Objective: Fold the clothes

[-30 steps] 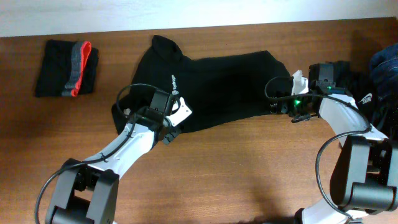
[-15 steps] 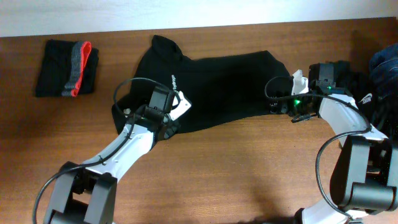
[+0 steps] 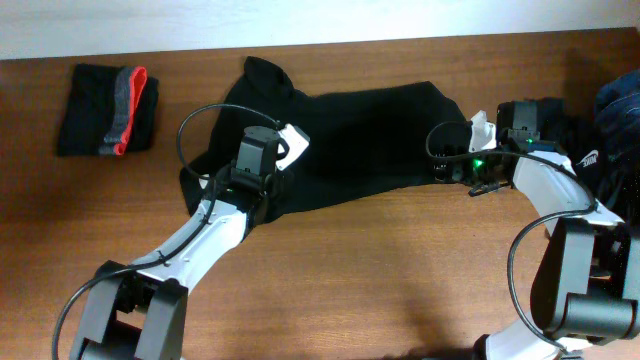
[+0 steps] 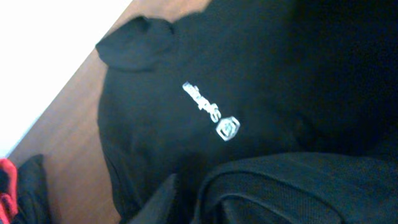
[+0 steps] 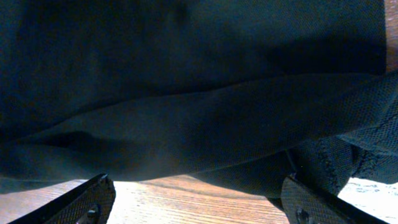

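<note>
A large black short-sleeved shirt (image 3: 370, 140) lies spread across the middle of the wooden table (image 3: 400, 280). Its small white chest logo (image 4: 214, 115) shows in the left wrist view. My left gripper (image 3: 285, 150) hangs over the shirt's left half, below the collar. One dark finger (image 4: 163, 202) shows there, with a raised fold of the shirt (image 4: 292, 186) bunched against it and hiding the other finger. My right gripper (image 3: 442, 170) sits at the shirt's right edge. Its fingers (image 5: 93, 199) stand wide open over bare wood, the shirt's hem (image 5: 205, 134) just ahead of them.
A folded stack of black and grey-red clothes (image 3: 108, 110) lies at the back left; its red edge (image 4: 5, 186) shows in the left wrist view. A loose heap of dark and blue clothes (image 3: 612, 120) sits at the right edge.
My left gripper has moved away from the shirt's lower hem, up over its chest toward the collar, and now covers the logo in the overhead view. The right arm has not moved.
</note>
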Controlling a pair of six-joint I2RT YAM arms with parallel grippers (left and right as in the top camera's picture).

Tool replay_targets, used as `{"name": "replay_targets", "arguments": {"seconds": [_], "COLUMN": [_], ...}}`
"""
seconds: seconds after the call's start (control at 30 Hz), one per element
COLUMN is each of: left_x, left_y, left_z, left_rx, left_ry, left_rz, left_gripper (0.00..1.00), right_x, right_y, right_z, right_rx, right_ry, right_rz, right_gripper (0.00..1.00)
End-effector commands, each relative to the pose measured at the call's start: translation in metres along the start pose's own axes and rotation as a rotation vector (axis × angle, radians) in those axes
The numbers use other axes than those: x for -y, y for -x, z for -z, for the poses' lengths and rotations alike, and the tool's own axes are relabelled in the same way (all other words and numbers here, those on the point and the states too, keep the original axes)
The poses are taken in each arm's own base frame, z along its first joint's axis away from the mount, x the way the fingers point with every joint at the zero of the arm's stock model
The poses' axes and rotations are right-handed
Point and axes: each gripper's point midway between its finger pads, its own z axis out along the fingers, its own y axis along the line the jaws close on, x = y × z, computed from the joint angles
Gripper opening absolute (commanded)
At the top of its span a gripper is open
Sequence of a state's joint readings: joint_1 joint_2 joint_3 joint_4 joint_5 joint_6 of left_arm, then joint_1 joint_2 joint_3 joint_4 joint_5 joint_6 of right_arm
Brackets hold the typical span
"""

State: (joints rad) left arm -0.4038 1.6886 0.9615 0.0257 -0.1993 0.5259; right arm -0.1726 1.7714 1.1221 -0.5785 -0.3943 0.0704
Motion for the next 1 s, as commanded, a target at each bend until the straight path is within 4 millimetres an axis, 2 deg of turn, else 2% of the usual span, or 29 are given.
{"name": "replay_targets", "arguments": {"seconds": [0.0,0.03,0.07,0.13,0.2,0.27,0.33,0.37,0.4,0.47,0.63,0.67,0.7,0.77,0.83,0.9,0.93,0.97], "left_x": [-0.009,-0.009,-0.008,-0.008,-0.011,-0.019,-0.036,-0.046,-0.055,-0.066,-0.065,-0.060,-0.050,-0.024,0.005,0.027,0.036,0.043], "left_y": [0.008,0.007,0.006,0.004,0.002,0.001,0.001,0.002,0.003,0.007,0.018,0.020,0.021,0.024,0.024,0.018,0.011,0.003], "left_z": [0.002,0.000,-0.003,-0.009,-0.016,-0.020,-0.018,-0.016,-0.012,-0.004,0.026,0.031,0.037,0.046,0.054,0.058,0.059,0.060], "left_rx": [0.023,0.023,0.022,0.021,0.025,0.031,0.031,0.031,0.029,0.029,0.042,0.044,0.043,0.040,0.034,0.003,-0.029,-0.067], "left_ry": [0.029,0.029,0.029,0.034,0.046,0.073,0.140,0.188,0.232,0.285,0.272,0.248,0.203,0.083,-0.044,-0.126,-0.149,-0.170], "left_rz": [0.009,0.010,0.011,0.014,0.022,0.035,0.052,0.061,0.070,0.087,0.166,0.186,0.192,0.164,0.130,0.101,0.086,0.072], "left_gripper": [0.24,0.24,0.30,0.62,0.74,0.79,0.86,0.87,0.92,0.93,0.94,0.91,0.77,0.60,0.36,0.13,0.04,0.01], "right_x": [-0.007,-0.007,-0.007,-0.007,-0.007,-0.007,-0.007,-0.007,-0.007,-0.007,-0.007,-0.007,-0.007,-0.007,-0.007,-0.007,-0.007,-0.007], "right_y": [0.006,0.006,0.006,0.006,0.005,0.005,0.005,0.005,0.005,0.005,0.005,0.005,0.005,0.005,0.005,0.005,0.005,0.005], "right_z": [0.002,0.002,0.002,0.002,0.002,0.002,0.002,0.002,0.002,0.002,0.002,0.002,0.002,0.002,0.002,0.002,0.002,0.002], "right_rx": [0.013,0.013,0.013,0.012,0.010,0.009,0.009,0.009,0.009,0.009,0.009,0.009,0.009,0.009,0.009,0.009,0.009,0.009], "right_ry": [0.017,0.017,0.017,0.017,0.017,0.017,0.017,0.017,0.017,0.017,0.017,0.017,0.017,0.017,0.017,0.017,0.017,0.017], "right_rz": [0.026,0.026,0.026,0.026,0.025,0.025,0.025,0.025,0.025,0.025,0.025,0.025,0.025,0.025,0.025,0.025,0.025,0.025], "right_gripper": [0.91,0.91,0.91,0.91,0.91,0.91,0.91,0.91,0.91,0.91,0.91,0.91,0.91,0.92,0.91,0.91,0.91,0.91]}}
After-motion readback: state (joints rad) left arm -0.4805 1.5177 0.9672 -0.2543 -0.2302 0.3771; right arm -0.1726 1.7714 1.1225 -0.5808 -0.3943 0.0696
